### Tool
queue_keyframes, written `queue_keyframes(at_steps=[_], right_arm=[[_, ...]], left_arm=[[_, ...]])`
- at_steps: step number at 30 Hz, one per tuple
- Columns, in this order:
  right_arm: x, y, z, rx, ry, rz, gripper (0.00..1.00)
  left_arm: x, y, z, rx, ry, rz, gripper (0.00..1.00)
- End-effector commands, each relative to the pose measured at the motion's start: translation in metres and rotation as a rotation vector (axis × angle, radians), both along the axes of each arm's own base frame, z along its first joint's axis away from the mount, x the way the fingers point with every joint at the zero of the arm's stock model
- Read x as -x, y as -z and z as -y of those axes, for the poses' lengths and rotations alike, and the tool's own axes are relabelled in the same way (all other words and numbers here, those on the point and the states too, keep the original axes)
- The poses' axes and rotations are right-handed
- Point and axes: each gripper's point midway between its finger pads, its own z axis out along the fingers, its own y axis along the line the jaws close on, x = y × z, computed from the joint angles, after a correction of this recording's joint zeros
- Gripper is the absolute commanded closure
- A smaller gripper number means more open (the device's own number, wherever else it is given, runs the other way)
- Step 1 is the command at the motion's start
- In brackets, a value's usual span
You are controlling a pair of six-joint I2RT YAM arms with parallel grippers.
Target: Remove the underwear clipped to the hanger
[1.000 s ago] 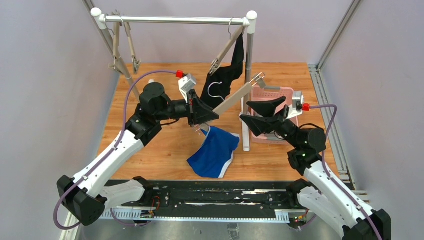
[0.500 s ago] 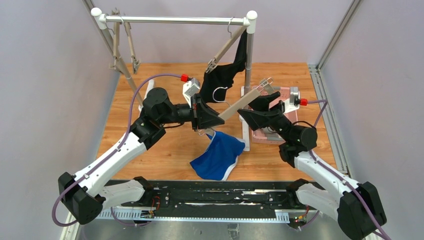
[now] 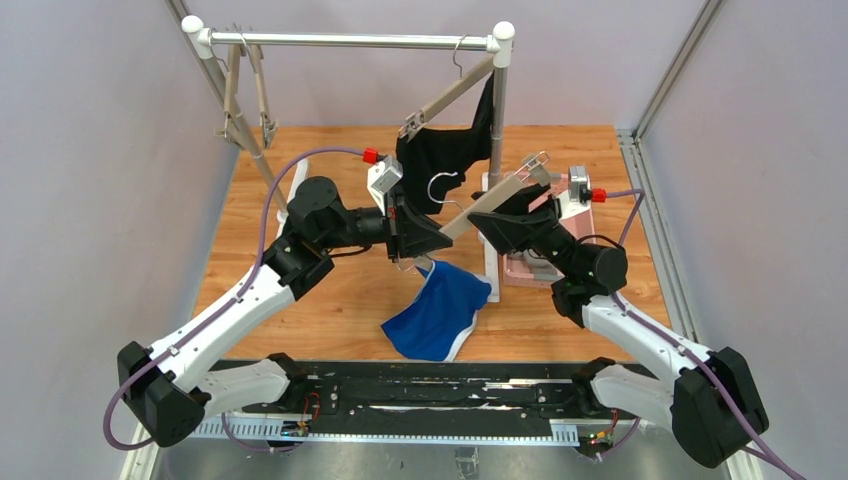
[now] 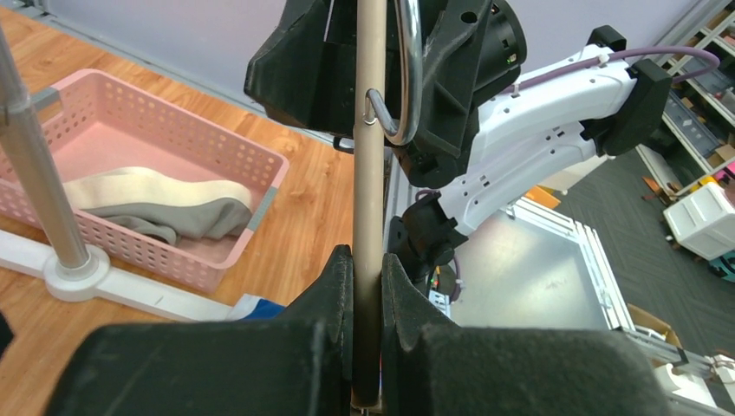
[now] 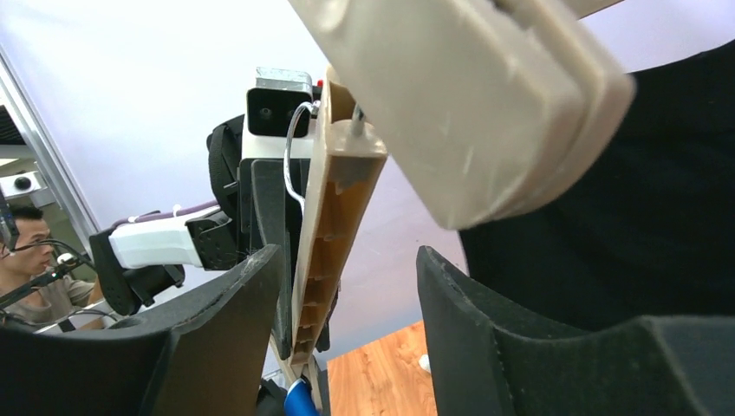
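1. Clamped on the hanger [image 3: 478,203] with the left hand [image 4: 364,273]; spread apart around its other end with the right hand [image 5: 347,269].
2. Find the blue underwear [image 3: 437,310] clipped at 6 o'clock of the left hand, hanging above the desk [image 3: 330,300].
3. Expect light, limp cloth — best pinched high, close under the hanger.

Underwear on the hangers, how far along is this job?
Done: the grey briefs lie in the pink basket. In hand: the left gripper is shut on the tan hanger, blue briefs still hanging from it; the open right gripper straddles its other end. Left: the black briefs, still clipped at the rail.
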Motion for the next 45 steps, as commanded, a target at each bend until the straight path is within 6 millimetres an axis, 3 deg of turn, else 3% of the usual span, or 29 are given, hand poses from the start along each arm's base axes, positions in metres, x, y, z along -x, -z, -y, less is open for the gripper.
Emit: queue_keyframes(at_steps=[1, 2, 4, 5, 8, 9, 13, 17, 19, 28, 42, 45], right_arm=[[0.013, -0.019, -0.001, -0.029, -0.026, 0.071, 0.38], [0.013, -0.018, -0.002, -0.027, -0.026, 0.066, 0.38], [0.013, -0.018, -0.004, -0.017, -0.034, 0.067, 0.46], [0.013, -0.018, -0.005, -0.010, -0.036, 0.068, 0.55], [0.012, -0.018, -0.008, 0.015, -0.044, 0.066, 0.97], [0.010, -0.017, -0.008, 0.019, -0.038, 0.059, 0.99], [0.008, -0.015, -0.004, 0.010, 0.001, 0.055, 0.99], [0.011, -0.016, -0.002, 0.020, 0.009, 0.059, 1.00], [0.014, -0.019, -0.001, 0.016, 0.004, 0.065, 0.99], [0.030, -0.033, 0.005, -0.003, -0.021, 0.090, 0.99], [0.036, -0.038, 0.009, -0.011, -0.021, 0.101, 1.00], [0.035, -0.037, 0.008, -0.007, -0.021, 0.095, 0.99]], left_arm=[[0.003, -0.016, 0.005, 0.049, 0.011, 0.047, 1.00], [0.003, -0.016, 0.006, 0.052, 0.011, 0.047, 1.00], [0.003, -0.017, 0.007, 0.054, 0.012, 0.047, 1.00], [0.002, -0.017, 0.007, 0.054, 0.009, 0.046, 1.00], [0.001, -0.017, 0.008, 0.054, 0.007, 0.042, 1.00], [0.001, -0.017, 0.008, 0.052, 0.008, 0.039, 1.00], [0.000, -0.011, 0.009, 0.044, 0.007, 0.023, 0.97], [0.000, -0.003, 0.006, 0.037, -0.013, 0.016, 0.81], [0.003, 0.000, 0.004, 0.035, -0.008, 0.022, 0.65], [0.012, 0.014, -0.011, -0.036, -0.031, 0.064, 0.52], [0.018, 0.034, -0.014, -0.052, -0.019, 0.027, 0.50], [0.019, 0.036, -0.014, -0.054, -0.017, 0.024, 0.57]])
